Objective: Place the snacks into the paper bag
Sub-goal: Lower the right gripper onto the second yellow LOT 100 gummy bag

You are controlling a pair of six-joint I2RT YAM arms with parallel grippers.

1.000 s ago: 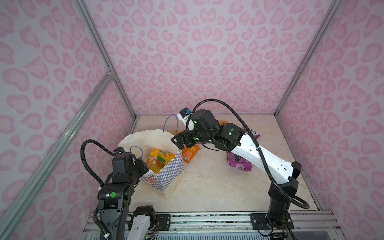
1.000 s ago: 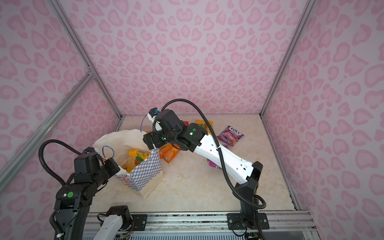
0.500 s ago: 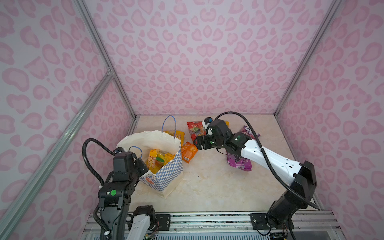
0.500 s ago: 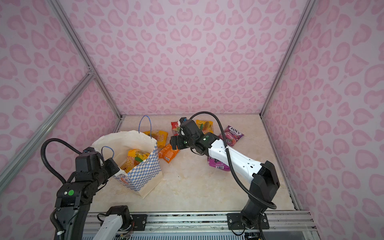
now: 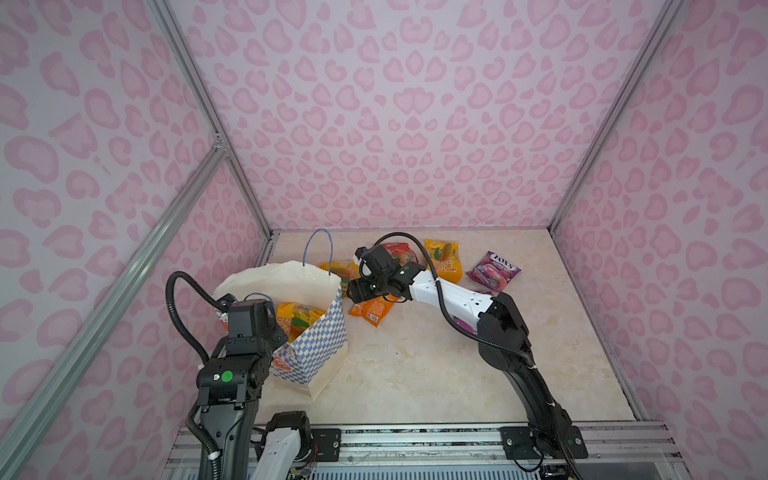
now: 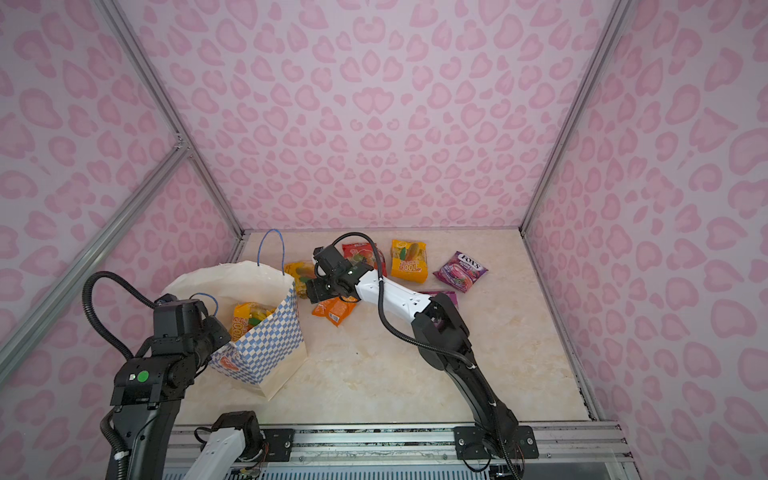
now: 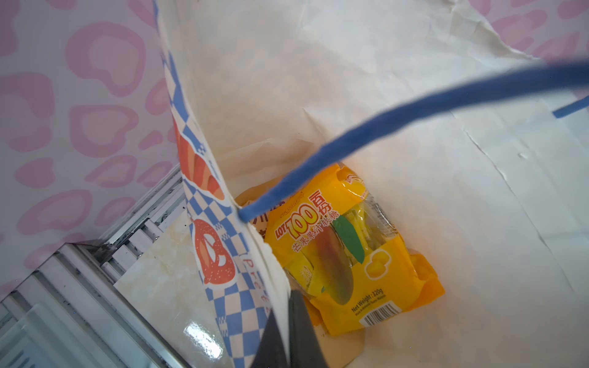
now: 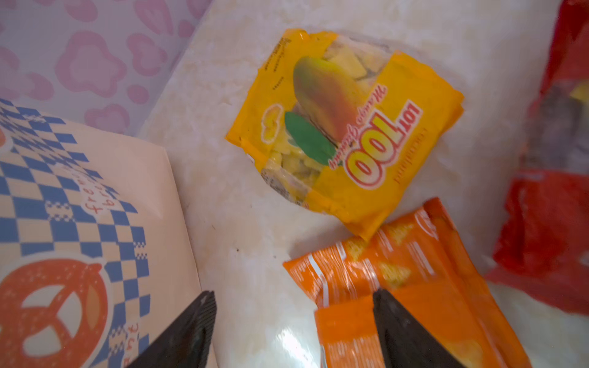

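Observation:
The white paper bag [image 5: 320, 345] [image 6: 274, 345] stands open at the left, with a yellow mango snack [image 7: 344, 255] lying inside. My left gripper [image 7: 288, 321] is shut on the bag's near rim. My right gripper [image 8: 293, 293] [image 5: 357, 291] hangs open and low beside the bag. One finger is over the orange snack [image 8: 414, 286] [image 6: 336, 309] and nothing is held. Another yellow mango packet [image 8: 344, 127] lies just beyond it. A red packet [image 5: 397, 251], a yellow packet [image 5: 444, 255] and the purple FOX'S packet [image 5: 492, 270] lie further back.
Part of a second purple packet [image 6: 442, 296] shows under my right arm. The bag's blue cord handle [image 5: 318, 249] stands up at its far rim. Pink patterned walls enclose the beige table [image 5: 415, 365] on three sides. A metal rail [image 5: 415, 432] runs along the front.
My right arm has come down from high beside the bag's mouth to just above the table at the orange packet, its jaws still apart. The left gripper and bag have moved slightly to the left.

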